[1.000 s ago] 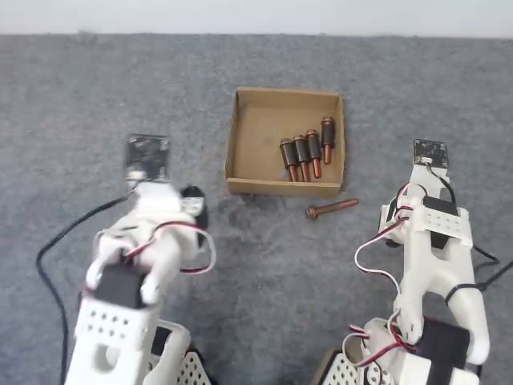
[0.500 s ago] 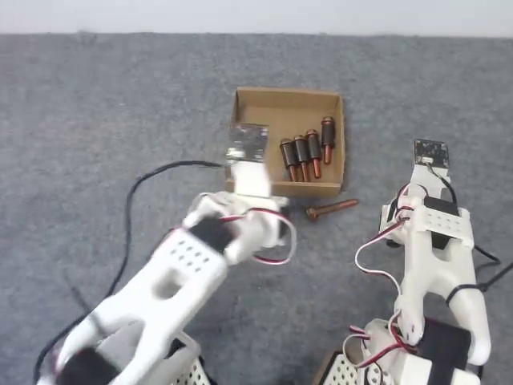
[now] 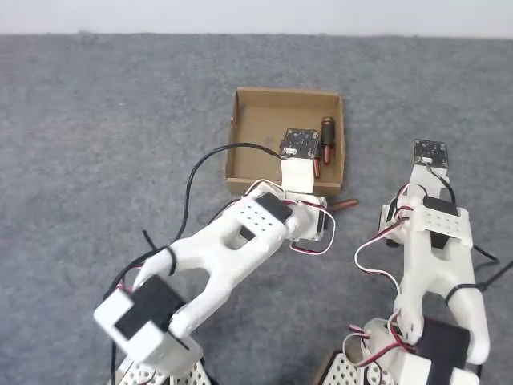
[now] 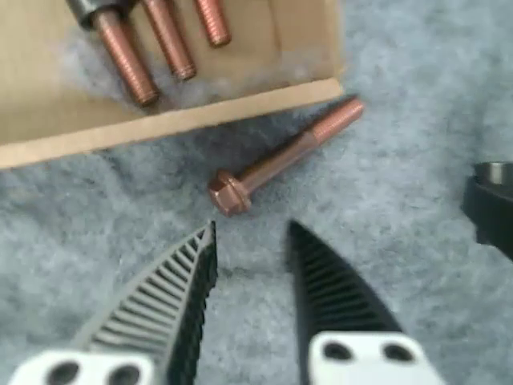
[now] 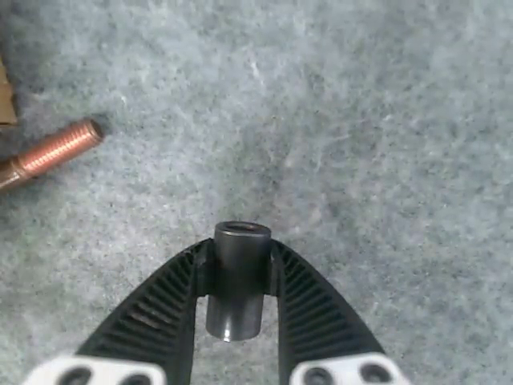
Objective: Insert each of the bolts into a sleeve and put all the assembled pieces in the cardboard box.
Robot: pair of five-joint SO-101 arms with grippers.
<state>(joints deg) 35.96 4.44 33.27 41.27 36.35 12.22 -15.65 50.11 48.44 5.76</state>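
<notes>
- When you look from high, the loose bolt (image 3: 346, 204) lies just outside the cardboard box (image 3: 284, 91).
- Left wrist: your left gripper (image 4: 251, 229) is partly open; put it round the bolt's middle, then squeeze.
- Right wrist: your right gripper (image 5: 238, 253) hugs a sleeve (image 5: 238, 277) near the box.

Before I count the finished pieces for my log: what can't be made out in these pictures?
- High view: the left arm covers most of the loose bolt, leaving its tip, and hides several assembled pieces in the cardboard box, so the count is unsure.
- Left wrist view: the frame edge cuts those pieces short.
- Right wrist view: the frame edge cuts off the bolt's head.
</notes>
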